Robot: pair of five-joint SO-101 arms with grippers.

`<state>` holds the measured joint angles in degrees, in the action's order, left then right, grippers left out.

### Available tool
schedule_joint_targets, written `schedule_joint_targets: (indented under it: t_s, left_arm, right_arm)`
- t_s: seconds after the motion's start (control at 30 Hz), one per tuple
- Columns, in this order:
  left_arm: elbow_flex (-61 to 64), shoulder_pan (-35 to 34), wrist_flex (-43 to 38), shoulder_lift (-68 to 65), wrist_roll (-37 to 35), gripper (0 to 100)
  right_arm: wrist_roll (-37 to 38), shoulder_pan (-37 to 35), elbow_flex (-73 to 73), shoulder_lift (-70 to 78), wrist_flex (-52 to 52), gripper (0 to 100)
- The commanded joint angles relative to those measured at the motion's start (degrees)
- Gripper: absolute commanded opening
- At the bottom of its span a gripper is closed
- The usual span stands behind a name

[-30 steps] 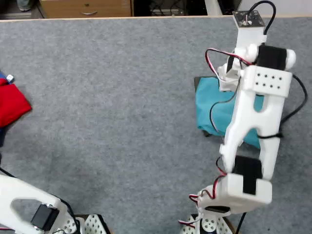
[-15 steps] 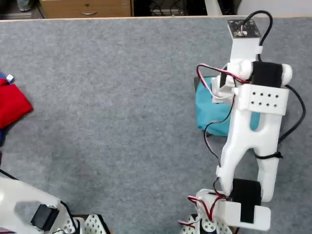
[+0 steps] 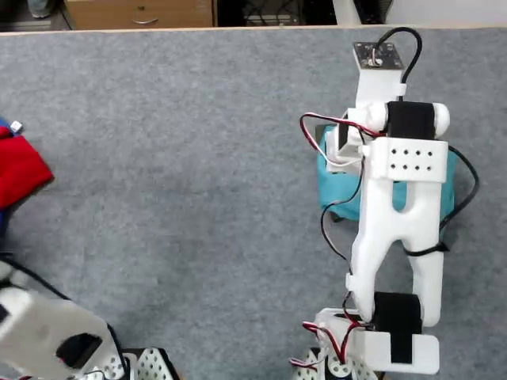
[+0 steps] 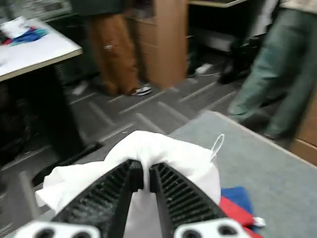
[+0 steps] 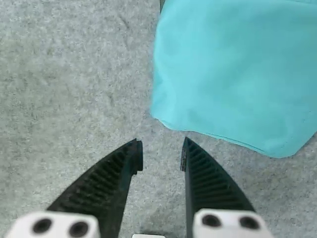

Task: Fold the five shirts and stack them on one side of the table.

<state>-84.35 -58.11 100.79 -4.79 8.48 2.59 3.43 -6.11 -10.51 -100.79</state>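
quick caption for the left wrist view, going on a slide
Left claw shut on a bunched white shirt, with a red shirt and a blue shirt on the grey table.

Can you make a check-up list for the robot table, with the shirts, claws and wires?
Surface: grey felt table.
Job's things: teal shirt lying flat; white shirt held up; red shirt at the table edge, blue cloth beside it.
Clutter: nothing seen.
Grippers: left gripper shut on the white shirt; right gripper open over the table beside the teal shirt.
Cables: red, white and black wires along the right arm.
Surroundings: wooden drawers beyond the table.
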Motion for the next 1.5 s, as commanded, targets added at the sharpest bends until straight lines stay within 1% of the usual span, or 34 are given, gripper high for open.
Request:
schedule_joint_targets:
  t_s: [0.0,0.1,0.2,0.3,0.37,0.43,0.5,0.53,0.57,0.63,0.67,0.73,0.83,0.97,1.07,1.17,1.27,1.33,1.4,1.47]
  left_arm:
    - [16.22,10.15,0.26,12.66,-0.79,3]
    - [36.79,22.81,0.18,25.05,-0.62,3]
    - [56.66,38.55,-0.44,37.01,-0.35,3]
    - [76.26,55.43,-5.54,47.21,-0.79,3]
    - [88.04,65.01,-10.55,52.31,-0.79,3]
    - [98.86,72.04,-14.86,56.18,-0.79,3]
    - [107.82,76.62,-17.85,58.99,-0.62,4]
    - [111.08,78.11,-18.55,59.87,-0.53,7]
    - [113.19,78.64,-18.73,60.66,-0.88,12]
    - [114.59,77.14,-17.93,61.71,-2.90,22]
    - [114.24,75.12,-17.85,62.07,-4.40,24]
    - [112.66,70.11,-18.02,62.15,-5.63,24]
    - [110.73,59.82,-17.93,62.24,-5.63,24]
    - [112.04,42.95,-18.46,61.63,-5.54,24]
    - [118.46,32.31,-21.98,60.57,-3.96,24]
    - [128.04,24.22,-27.52,57.76,-0.44,24]
    - [136.57,17.89,-34.37,53.89,3.08,24]
    - [139.65,15.08,-37.10,51.34,5.27,24]
    - [140.79,13.49,-37.89,49.67,6.95,24]
    - [140.70,12.70,-37.98,48.35,8.09,23]
  right_arm:
    - [-0.53,-0.79,-0.13,-1.80,0.09,13.4]
    - [-0.35,-0.62,-0.13,-1.98,0.09,13.4]
    - [-0.35,-0.44,-0.13,-2.07,0.09,13.4]
    - [-0.35,-0.44,-0.13,-2.15,0.09,13.4]
    - [-0.35,-0.44,-0.13,-1.98,0.09,13.4]
    - [-0.35,-0.44,-0.13,-1.89,0.09,13.4]
    - [-0.35,-0.44,-0.13,-1.80,0.09,13.6]
    - [-0.35,-0.44,-0.13,-1.80,0.09,13.7]
    - [-0.35,-0.53,-0.13,-1.71,0.09,13.7]
    - [-0.35,-0.79,0.04,-1.71,0.97,13.8]
    - [-0.35,-0.79,0.13,-1.71,1.67,13.8]
    - [-0.35,-0.97,0.13,-1.71,3.08,13.8]
    - [0.00,-4.48,0.22,-1.71,3.25,13.8]
    - [-0.18,-14.24,0.22,-1.63,3.78,13.8]
    - [-0.44,-23.74,0.22,0.22,6.15,13.8]
    - [-1.58,-33.14,-0.04,6.20,8.18,13.8]
    - [-4.22,-41.85,-1.27,13.85,9.49,13.9]
    - [-4.66,-46.33,-2.77,19.21,10.11,13.9]
    - [-4.66,-49.14,-4.62,25.10,10.20,13.9]
    - [-4.40,-50.20,-6.81,31.43,10.20,13.8]
